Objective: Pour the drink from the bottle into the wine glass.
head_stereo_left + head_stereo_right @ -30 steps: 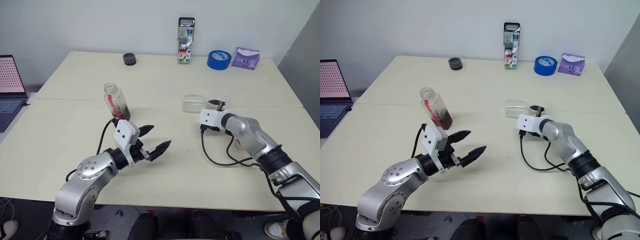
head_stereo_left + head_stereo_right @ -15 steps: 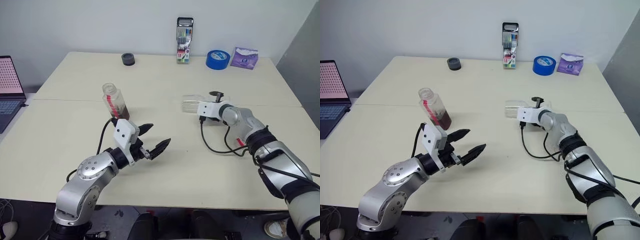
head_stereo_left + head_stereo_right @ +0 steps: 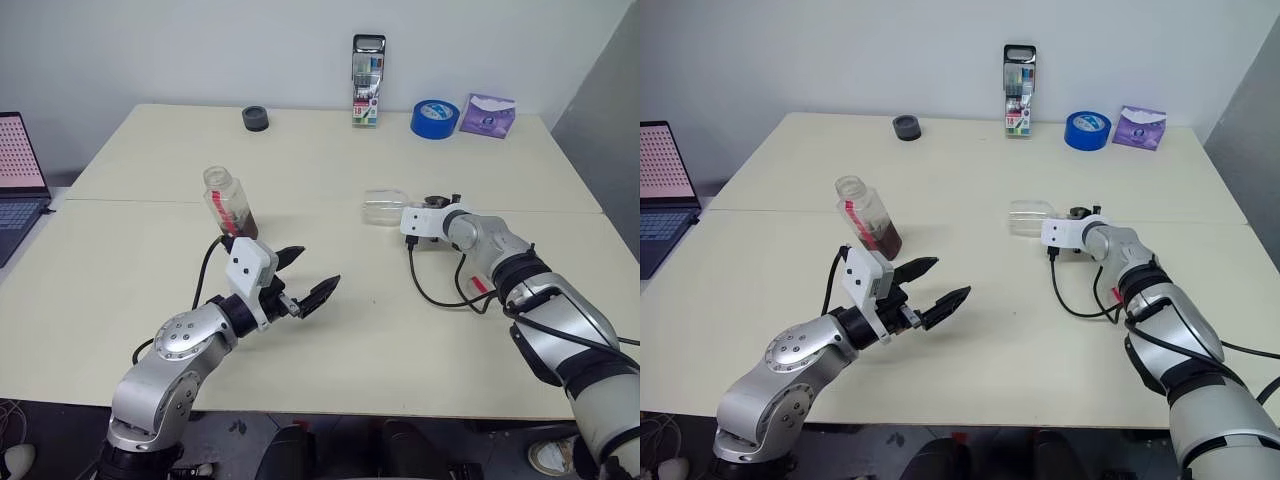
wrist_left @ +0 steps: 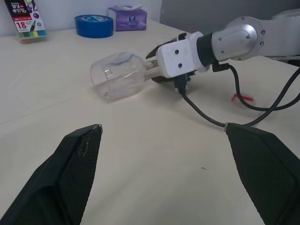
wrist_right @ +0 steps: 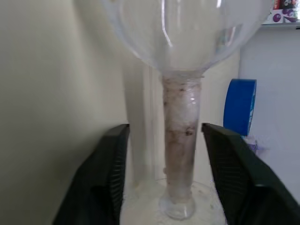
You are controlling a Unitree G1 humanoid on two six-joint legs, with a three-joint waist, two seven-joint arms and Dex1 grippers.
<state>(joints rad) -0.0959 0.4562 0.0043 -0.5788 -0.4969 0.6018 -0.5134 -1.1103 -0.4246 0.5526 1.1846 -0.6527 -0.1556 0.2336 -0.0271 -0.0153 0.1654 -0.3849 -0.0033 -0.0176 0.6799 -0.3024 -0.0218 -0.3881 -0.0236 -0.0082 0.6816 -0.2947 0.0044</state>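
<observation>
Nearest the robot, the left gripper (image 3: 303,278) hangs just above the cream table (image 3: 120,290) with its two black fingers spread wide and nothing between them, pointing across toward the right; in the left wrist view the same fingers (image 4: 77,161) frame a bare stretch of tabletop. Just behind that arm stands the bottle (image 3: 230,202), upright and uncapped, the dark reddish-brown drink (image 3: 244,224) filling only its lower part, a red-and-white strip down its side; it is apart from the fingers. Across the table, well to the right, the wine glass (image 3: 385,207) lies on its side, the bowl pointing toward the bottle's side of the table; the right gripper (image 5: 161,187) has a black finger on either side of the thin stem (image 5: 181,140), with a narrow gap showing on each side, so whether it actually grips I cannot tell; the round foot sits down between the fingers. A black cable (image 3: 440,295) loops on the table under that wrist. Along the far edge: a black round object (image 3: 256,118), a pack of markers (image 3: 367,67) standing upright, a roll of blue tape (image 3: 437,118) and a purple tissue pack (image 3: 489,115); off to the left an open laptop (image 3: 22,165).
</observation>
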